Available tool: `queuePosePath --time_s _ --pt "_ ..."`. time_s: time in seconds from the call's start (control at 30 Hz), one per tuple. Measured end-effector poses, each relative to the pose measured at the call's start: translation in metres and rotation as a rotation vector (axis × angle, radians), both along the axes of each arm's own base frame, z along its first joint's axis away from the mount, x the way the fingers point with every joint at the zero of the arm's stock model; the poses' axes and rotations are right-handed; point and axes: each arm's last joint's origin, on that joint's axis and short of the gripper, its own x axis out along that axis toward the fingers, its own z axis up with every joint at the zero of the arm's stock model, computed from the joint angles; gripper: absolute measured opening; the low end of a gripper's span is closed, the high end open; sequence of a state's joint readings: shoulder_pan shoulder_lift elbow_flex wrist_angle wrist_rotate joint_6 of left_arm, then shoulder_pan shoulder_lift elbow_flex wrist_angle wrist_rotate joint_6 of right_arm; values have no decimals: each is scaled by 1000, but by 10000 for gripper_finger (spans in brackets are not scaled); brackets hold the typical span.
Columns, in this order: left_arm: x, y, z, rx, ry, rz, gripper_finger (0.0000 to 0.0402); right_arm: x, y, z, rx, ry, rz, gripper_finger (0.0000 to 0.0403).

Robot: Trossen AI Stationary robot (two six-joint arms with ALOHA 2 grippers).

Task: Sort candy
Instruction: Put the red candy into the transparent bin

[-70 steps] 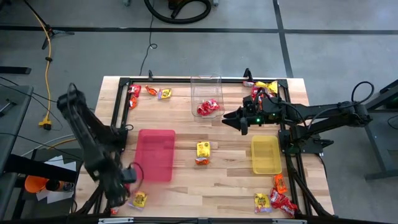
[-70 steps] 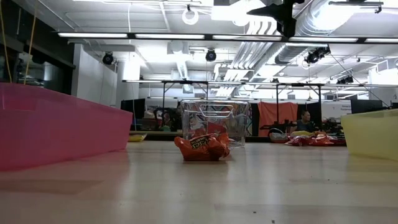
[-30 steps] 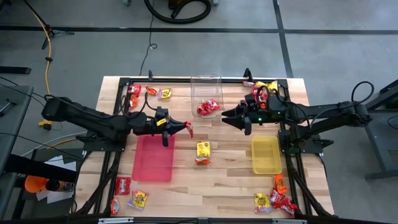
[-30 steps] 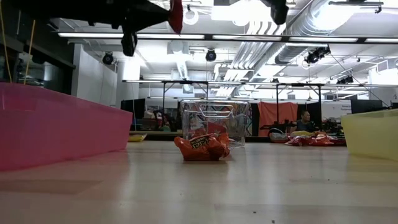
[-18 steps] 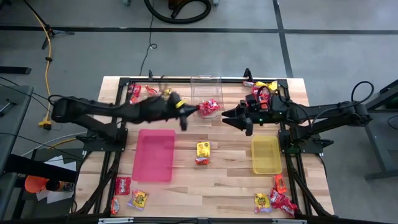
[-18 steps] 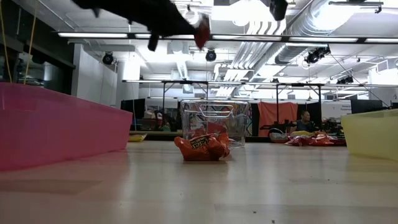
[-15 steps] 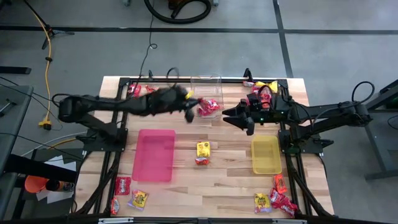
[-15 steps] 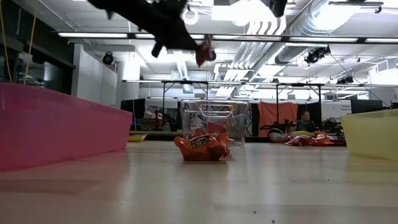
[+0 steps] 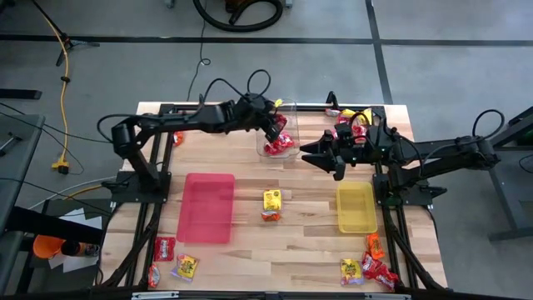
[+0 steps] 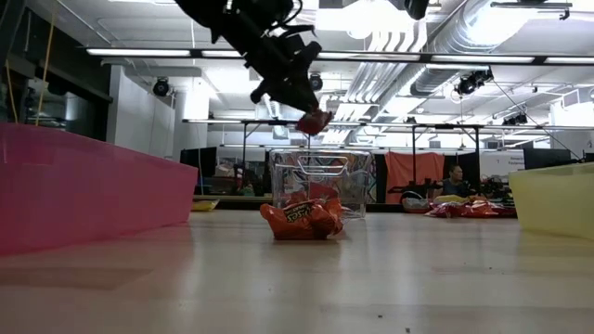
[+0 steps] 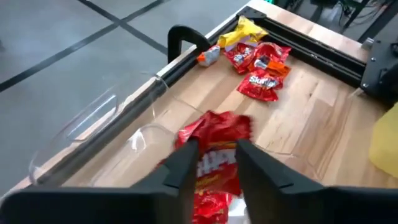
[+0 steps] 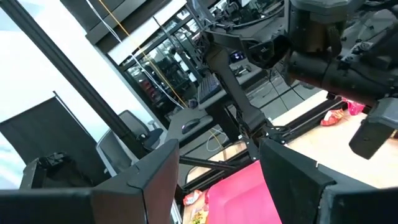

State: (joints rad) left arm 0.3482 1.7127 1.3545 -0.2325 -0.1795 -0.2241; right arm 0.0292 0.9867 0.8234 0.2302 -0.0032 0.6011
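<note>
My left gripper [image 9: 275, 129] hangs over the clear tub [image 9: 276, 117] at the table's far middle, tipped downward. Its fingers [image 11: 186, 158] stand apart, and a blurred red candy packet [image 11: 214, 140] shows between and just beyond their tips. In the low view the packet [image 10: 314, 121] is right under the gripper [image 10: 299, 104], above the tub [image 10: 320, 181]. Other red candies [image 9: 281, 147] lie in the tub. My right gripper [image 9: 333, 163] waits open to the tub's right, pointing level, with nothing between its fingers. My left gripper's fingers stand on either side of the red packet's upper end [image 11: 211, 155], coming slantwise from above. Whether they touch it, I cannot tell. The packet is in the air, clear of the tub's floor and of the candies lying in it.
A pink tray [image 9: 208, 207] lies left of centre and a yellow tray [image 9: 356, 207] to the right. An orange-yellow candy [image 9: 271, 204] lies between them. More candies sit at the near left [image 9: 171, 262], near right [image 9: 366, 267] and far right [image 9: 354, 117].
My left gripper has swung from the table's near left toward the table's far edge and right, to above the clear tub, tipping downward. The red packet came along, lifted clear, and now sits just below the fingertips.
</note>
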Motion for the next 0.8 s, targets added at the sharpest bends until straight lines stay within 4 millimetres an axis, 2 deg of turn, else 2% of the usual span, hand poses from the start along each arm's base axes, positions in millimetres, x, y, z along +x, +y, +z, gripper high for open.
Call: queuePosePath --time_s 0.23,0.33,0.43,0.53,0.67,0.8 --pt "-16 -5 18 -9 42 51 194 0 -1 0 -26 -1 -6 217" --pt "-23 -9 26 -47 20 58 208 0 -2 0 -26 -1 -12 217" --pt "-29 -18 37 -134 -32 -12 211 0 -2 0 -26 -1 -12 217" --pt "-31 -40 47 -195 -87 -129 211 0 -2 0 -23 -1 -8 217" --pt "-37 -85 55 -170 -171 -242 211 0 2 -1 2 8 54 217" --pt "-51 -134 51 -127 -321 -328 211 -1 6 -1 21 14 120 217"
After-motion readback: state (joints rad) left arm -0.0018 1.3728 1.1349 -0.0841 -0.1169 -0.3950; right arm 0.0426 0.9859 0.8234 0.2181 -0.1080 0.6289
